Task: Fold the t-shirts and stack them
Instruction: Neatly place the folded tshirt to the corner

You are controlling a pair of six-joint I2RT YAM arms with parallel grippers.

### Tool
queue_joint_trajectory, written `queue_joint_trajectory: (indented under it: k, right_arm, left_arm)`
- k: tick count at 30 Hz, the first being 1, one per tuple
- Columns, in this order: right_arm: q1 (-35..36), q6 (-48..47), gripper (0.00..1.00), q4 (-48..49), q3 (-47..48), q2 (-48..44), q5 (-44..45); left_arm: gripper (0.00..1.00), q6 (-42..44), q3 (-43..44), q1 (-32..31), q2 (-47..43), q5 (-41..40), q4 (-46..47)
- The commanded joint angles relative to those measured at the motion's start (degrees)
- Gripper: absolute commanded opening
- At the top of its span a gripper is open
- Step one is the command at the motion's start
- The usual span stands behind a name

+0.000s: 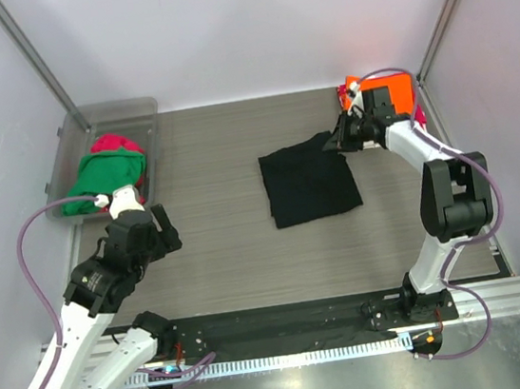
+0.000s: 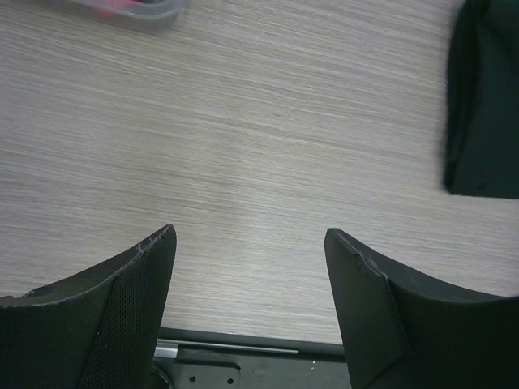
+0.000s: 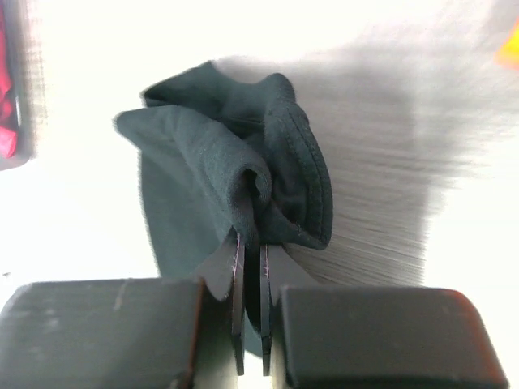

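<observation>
- The black t-shirt (image 1: 308, 183) lies roughly squared in the middle of the counter (image 1: 220, 257), its fold looking finished, and the right jaws are clamped together on its bunched far-right corner.
- The left jaws stand apart over bare counter, to the left of that shirt and well clear of it, holding nothing.
- An orange garment (image 1: 398, 90) lies at the far right edge, just behind the right arm's wrist. It is the top of a stack already begun, though I cannot tell how neatly it is folded.
- The clear bin (image 1: 72, 147) at the far left holds a crumpled green shirt (image 1: 95, 183) with a red shirt (image 1: 117, 143) behind it.
- By my reckoning the task is about half done: the black shirt needs stacking, and both binned shirts remain.
</observation>
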Motion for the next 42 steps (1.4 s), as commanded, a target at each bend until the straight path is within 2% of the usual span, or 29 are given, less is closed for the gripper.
queue_joint_trajectory:
  k: [1, 6, 16, 26, 42]
  right_arm:
    - [-0.2, -5.6, 0.01, -7.2, 6.4, -5.2, 5.7]
    - [-0.2, -8.5, 0.01, -10.8, 13.0, -6.1, 7.5]
    - [-1.5, -16.1, 0.01, -21.1, 32.3, -3.8, 12.4]
    - [-2.8, -19.3, 0.01, -23.3, 42.8, -0.7, 11.8]
    - [-8.7, -19.3, 0.01, -25.2, 58.7, 7.9, 9.2]
  left_arm:
    - [0.75, -0.1, -0.2, 0.2, -0.3, -2.6, 1.6]
    - [0.75, -0.4, -0.1, 0.2, -0.2, -3.3, 1.1]
    - [0.74, -0.6, -0.2, 0.2, 0.1, -3.6, 1.1]
    - [0.74, -0.8, -0.2, 0.2, 0.8, -3.8, 0.9]
    - [0.72, -0.8, -0.2, 0.5, 2.2, -3.7, 1.0]
